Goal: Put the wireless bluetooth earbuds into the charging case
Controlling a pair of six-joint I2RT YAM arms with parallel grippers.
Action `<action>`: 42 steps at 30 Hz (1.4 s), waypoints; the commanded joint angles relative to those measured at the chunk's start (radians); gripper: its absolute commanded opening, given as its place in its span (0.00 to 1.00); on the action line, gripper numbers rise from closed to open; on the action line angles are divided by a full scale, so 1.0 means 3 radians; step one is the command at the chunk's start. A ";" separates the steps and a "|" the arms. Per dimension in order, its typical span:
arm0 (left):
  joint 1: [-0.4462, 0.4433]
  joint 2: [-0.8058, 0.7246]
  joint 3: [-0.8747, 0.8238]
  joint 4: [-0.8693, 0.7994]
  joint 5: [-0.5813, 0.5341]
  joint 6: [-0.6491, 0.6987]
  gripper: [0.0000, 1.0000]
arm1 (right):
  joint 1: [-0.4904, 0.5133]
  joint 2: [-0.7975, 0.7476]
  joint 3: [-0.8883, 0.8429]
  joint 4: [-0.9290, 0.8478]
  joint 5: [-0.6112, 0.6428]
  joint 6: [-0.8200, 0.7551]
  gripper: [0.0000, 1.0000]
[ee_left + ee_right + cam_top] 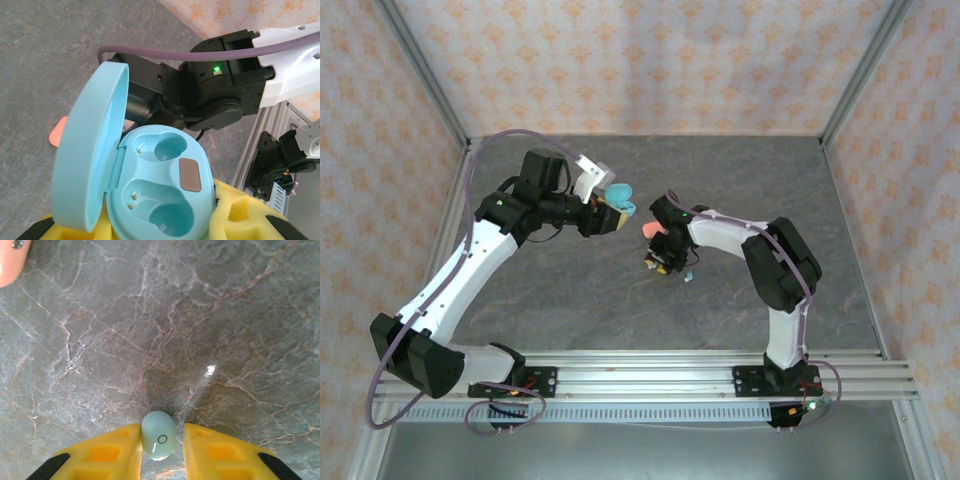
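One teal earbud (158, 435), ring-marked, sits between my narrow right jaws; whether gripped, I cannot tell. My left jaws clamp one open teal case (155, 172), two bare sockets.

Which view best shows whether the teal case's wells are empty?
Left wrist: the teal case sits close, lid open, both wells empty. Top external gives a small teal shape at the left gripper.

Light is bright, even and diffuse from above; shadows on the table (580, 300) are faint. At the right wrist, one small glare spot marks the marble, and soft shadow rings the teal earbud (158, 435).
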 commanded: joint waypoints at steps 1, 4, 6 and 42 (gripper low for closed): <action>0.0024 -0.0011 0.0117 -0.0108 0.0070 0.0072 0.12 | 0.0014 0.0094 0.0123 -0.0185 0.0130 -0.0161 0.26; 0.0024 -0.0011 0.0121 -0.0109 0.0069 0.0075 0.12 | 0.0015 0.0101 0.0149 -0.0200 0.0114 -0.0207 0.24; 0.0026 -0.0006 0.0123 -0.0106 0.0077 0.0078 0.11 | 0.0015 0.0080 0.0170 -0.0226 0.0123 -0.0230 0.21; 0.0018 0.0007 0.0219 0.0558 0.0518 0.0346 0.11 | 0.0268 -0.1346 0.2596 -0.2619 0.0625 -0.1347 0.08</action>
